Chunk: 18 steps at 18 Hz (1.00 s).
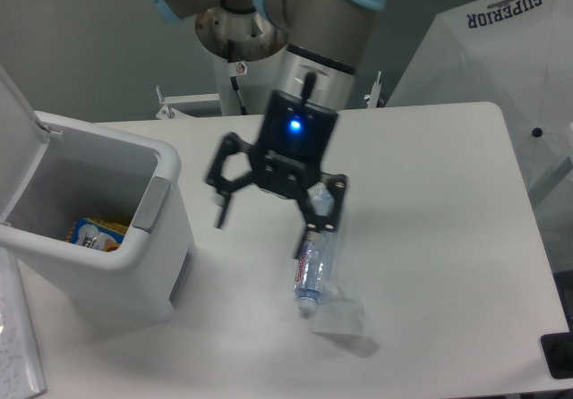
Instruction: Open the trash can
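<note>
Nearest the camera, a scrap of clear plastic wrapping lay crumpled on the white table, and just beyond it a clear plastic bottle lay on its side with its cap toward the front edge. At the bottom right corner a dark object was cut off by the frame and could not be identified. To the left, the trash can stood on the table near its front left corner, white and boxy with a grey latch on its near rim. Its lid stood raised at the far left, partly out of frame, and the inside lay open to view with a colourful packet at the bottom. By that showing the task looked far from finished, with the bottle and the wrapping still outside the can. Above the middle of the table hung the pincer, its two fingers spread wide and holding nothing, apart from the can and over the bottle's far end, which it partly hid. It was slightly blurred, so the fingertips were hard to make out. Behind it rose the robot arm, its upper part cut off at the top, and at the far right stood a white cover printed with lettering.
</note>
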Tool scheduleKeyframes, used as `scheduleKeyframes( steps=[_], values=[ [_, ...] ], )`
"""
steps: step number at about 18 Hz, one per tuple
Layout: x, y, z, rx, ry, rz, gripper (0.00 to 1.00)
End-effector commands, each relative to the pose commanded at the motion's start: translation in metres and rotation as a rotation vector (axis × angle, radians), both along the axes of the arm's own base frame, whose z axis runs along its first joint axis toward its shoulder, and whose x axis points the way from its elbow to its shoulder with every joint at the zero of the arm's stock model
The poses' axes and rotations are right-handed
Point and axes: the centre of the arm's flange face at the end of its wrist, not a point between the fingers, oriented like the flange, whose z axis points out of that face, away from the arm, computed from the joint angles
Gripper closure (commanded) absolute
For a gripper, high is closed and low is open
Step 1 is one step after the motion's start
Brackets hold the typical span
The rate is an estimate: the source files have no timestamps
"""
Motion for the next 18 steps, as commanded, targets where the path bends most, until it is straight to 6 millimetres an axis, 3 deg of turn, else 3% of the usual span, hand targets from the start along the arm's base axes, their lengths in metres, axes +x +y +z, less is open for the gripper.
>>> scheduleKeyframes(
  steps=[3,6,7,10,13,18],
  values=[
    [-0.035,-0.010,-0.046,-0.114,-0.003,0.064,0.00],
    [-0.063,-0.018,-0.100,-0.378,0.083,0.071,0.00],
    [-0.072,-0.019,-0.106,-0.457,0.119,0.065,0.00],
    [-0.086,-0.005,-0.101,-0.577,0.062,0.017,0.00],
    [-0.104,0.005,-0.099,-0.697,0.041,-0.138,0.00],
    [-0.097,0.012,-0.102,-0.737,0.059,-0.170,0.00]
  ],
)
